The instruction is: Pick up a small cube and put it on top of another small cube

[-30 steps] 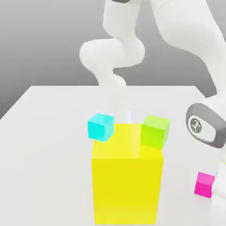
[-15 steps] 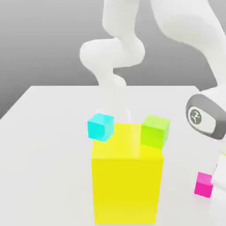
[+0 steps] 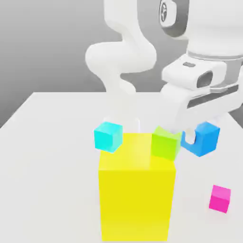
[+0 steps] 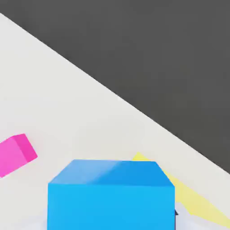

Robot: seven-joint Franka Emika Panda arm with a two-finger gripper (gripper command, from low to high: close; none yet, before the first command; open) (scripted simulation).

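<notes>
My gripper hangs in the air at the exterior view's right, shut on the small azure-blue cube. One finger hooks around the cube's side toward the green cube. In the hand view the held small cube sits close up between the jaws, above the white table. The held cube floats beside the green cube, level with the big yellow block's top.
A tall yellow block stands at the table's front middle. A cyan cube is seen at its upper left and the green cube at its upper right. A magenta cube lies on the table at the front right. The table's edge runs close by.
The hand has risen from low at the right edge, near the magenta cube, up to the yellow block's top height. The blue cube has come up with it, gripped in the jaws.
</notes>
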